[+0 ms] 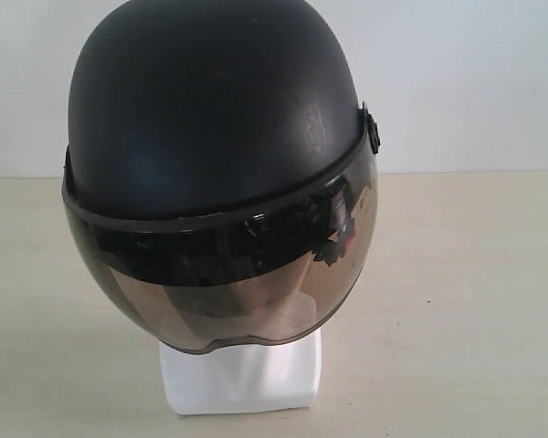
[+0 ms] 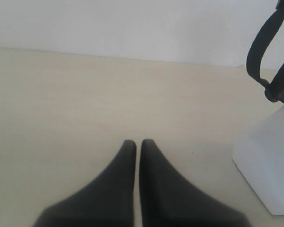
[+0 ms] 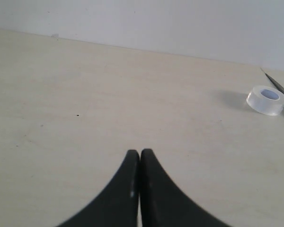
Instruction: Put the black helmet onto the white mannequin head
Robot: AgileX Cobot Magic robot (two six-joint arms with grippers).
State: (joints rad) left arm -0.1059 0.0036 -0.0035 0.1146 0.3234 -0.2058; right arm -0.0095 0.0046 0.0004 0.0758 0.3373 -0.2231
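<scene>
**A:** Well, starting on the left: the left gripper [image 2: 137, 144] hangs low over the table [image 2: 61, 104], fingers pressed together with barely a slit between them, holding nothing.

**B:** And which way is the head from there?

**A:** Off to one side, near but not touching. The squarish base of the white mannequin head [image 2: 270, 165] sits at the edge of the left wrist view, with a black chin strap [image 2: 264, 52] dangling above it.

**B:** Centre of the exterior view?

**A:** The black helmet [image 1: 219, 109] is seated on the head, crown up, its axis upright. The smoke visor [image 1: 228, 283] is down over the face and turned toward the camera. Only the white neck and base show beneath it.

**B:** So the placing looks done?

**A:** I judge so. It sits close to level, perhaps a touch tilted.

**B:** And the right?

**A:** The right gripper [image 3: 140, 153] is closed too, tips touching, empty. Its view gives table and a clear tape roll [image 3: 267, 100], but no head at all. Any last nudge, I reckon, falls to the left arm. It's the nearer one, and it would have to open first.
</scene>
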